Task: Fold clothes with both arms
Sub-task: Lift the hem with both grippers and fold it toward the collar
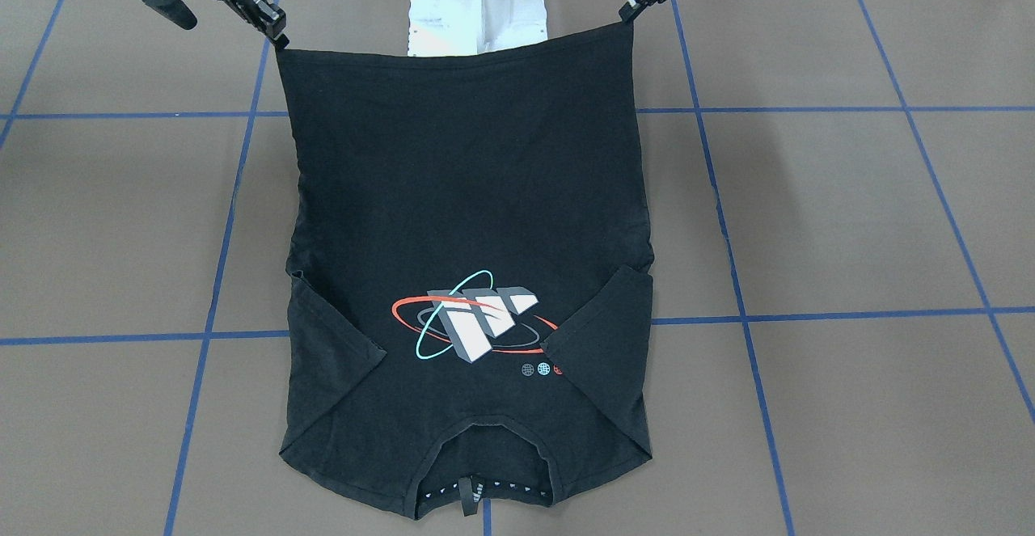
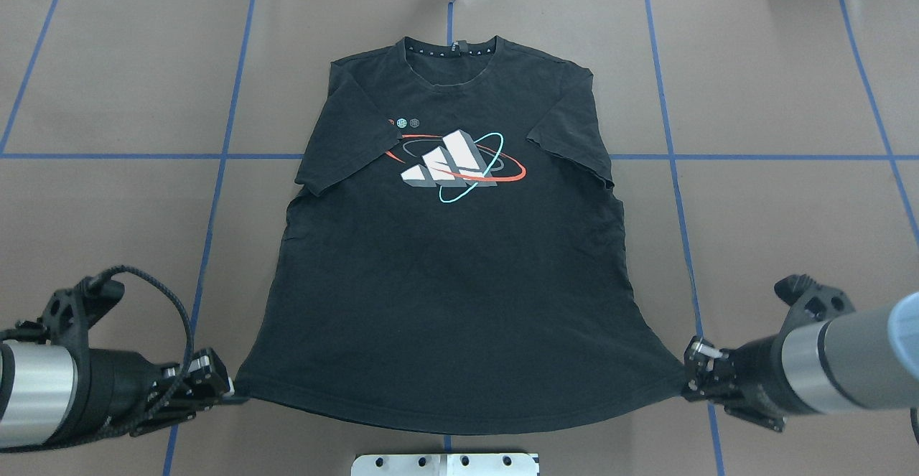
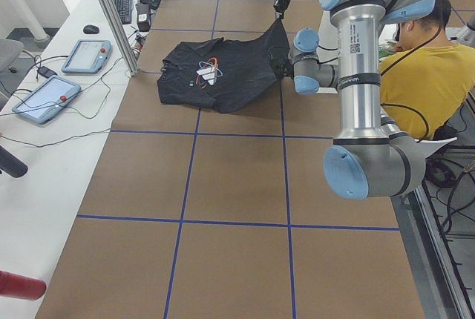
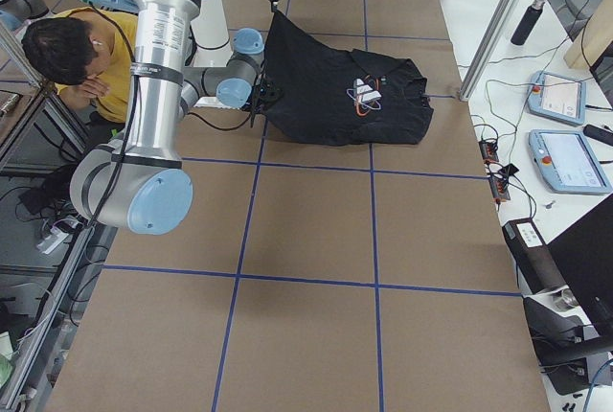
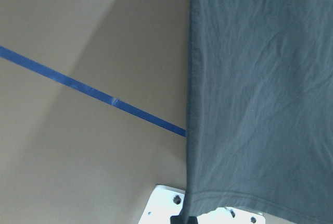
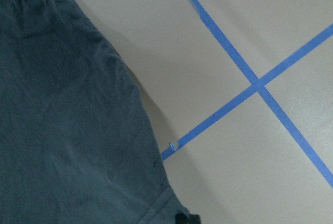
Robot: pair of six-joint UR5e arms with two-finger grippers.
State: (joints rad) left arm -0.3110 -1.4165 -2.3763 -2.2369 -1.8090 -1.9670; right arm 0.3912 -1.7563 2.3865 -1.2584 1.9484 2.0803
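Front-facing: black short-sleeved T-shirt (image 1: pixel 461 196) with grey-white print lies print-up on brown table (image 1: pixel 808 196), collar toward edge opposite robot, hem lifted at robot-side edge | black left gripper (image 1: pixel 627 12) and black right gripper (image 1: pixel 279 37) each pinch a hem corner | Overhead: hem sags between them; uneven travel would skew the fold | Wrists: shallow corner bite could slip

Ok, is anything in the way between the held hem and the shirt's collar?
Nothing visible. The left gripper and right gripper hold the hem corners; only the T-shirt itself lies between them and its collar.
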